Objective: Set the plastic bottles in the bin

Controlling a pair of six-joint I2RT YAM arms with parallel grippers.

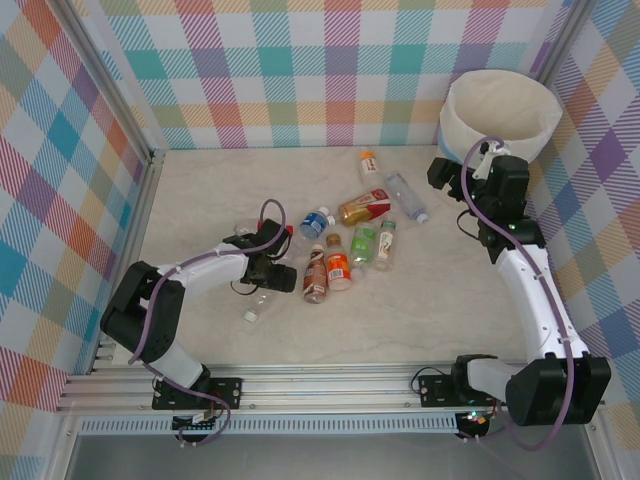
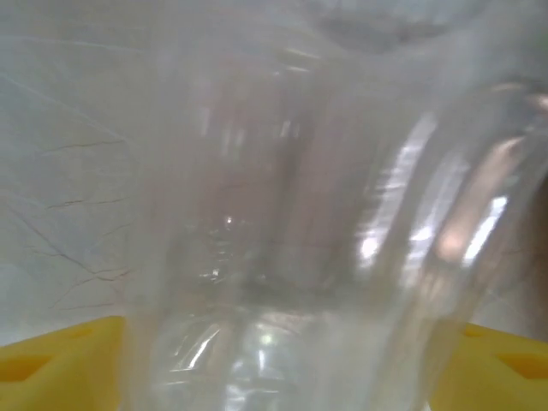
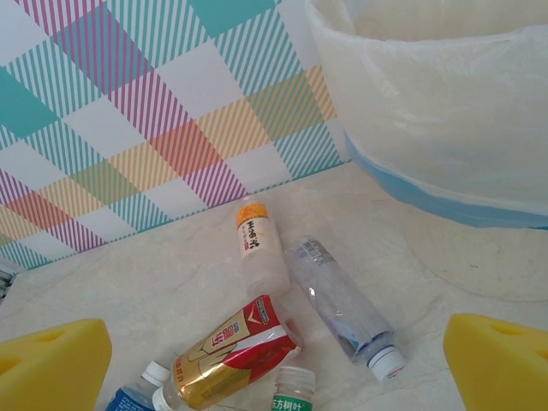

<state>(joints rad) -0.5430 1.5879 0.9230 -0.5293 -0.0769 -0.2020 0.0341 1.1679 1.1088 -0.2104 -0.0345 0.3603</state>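
left gripper [image 1: 281,276] straddles clear bottle [image 2: 282,214] lower left, clamp state unclear; right gripper [image 1: 444,174] fingers wide, empty, beside bin [image 1: 462,125] upper right.

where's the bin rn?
The bin sits in the far right corner, top external view, just beyond the right claw; orange-capped bottle to its left.

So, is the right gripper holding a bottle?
No, the right gripper is open and empty; the bottles lie loose on the table below it.

Plaid walls [image 1: 300,70] in teal, pink, orange and purple enclose three sides. The pale, marble-veined tabletop [image 1: 400,320] is evenly lit, an aluminium rail [image 1: 330,385] along its near edge.
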